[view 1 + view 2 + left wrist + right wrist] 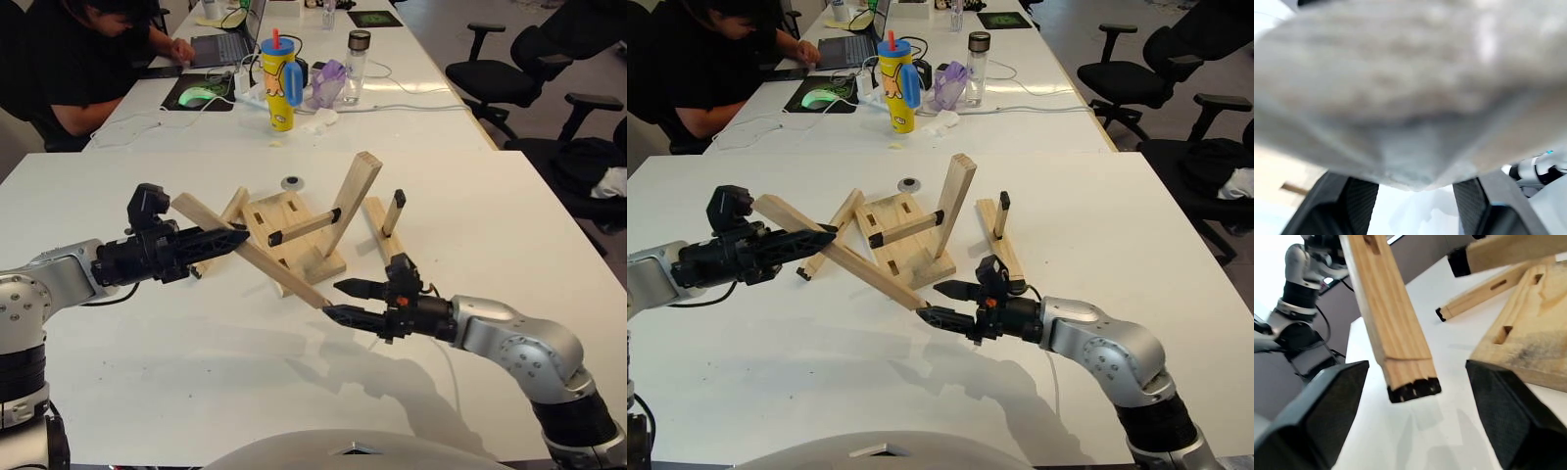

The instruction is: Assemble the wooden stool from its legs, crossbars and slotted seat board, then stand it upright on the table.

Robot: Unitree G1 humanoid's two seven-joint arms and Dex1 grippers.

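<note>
Step in hand, as judged: fitting a leg. Left gripper [227, 237] is clamped on the long pale wooden leg with black-capped end [265, 261], which slants over the flat slotted pale-wood seat board [299, 257] lying on the white table [147, 343]. Right gripper [335, 300] is spread wide, fingers bracketing the leg's low end without touching it. Next move probably calls for drawing the open right gripper away from the leg to the seat board. In the way: upright wooden leg [355, 196] with dark-tipped crossbar [306, 227], standing in the board. Loose wooden leg [377, 233] lies just beside.

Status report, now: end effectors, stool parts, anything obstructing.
Left end effector shut on long leg. Right end effector open, flanking its lower end. Seat board flat, second leg standing tilted on it.
</note>
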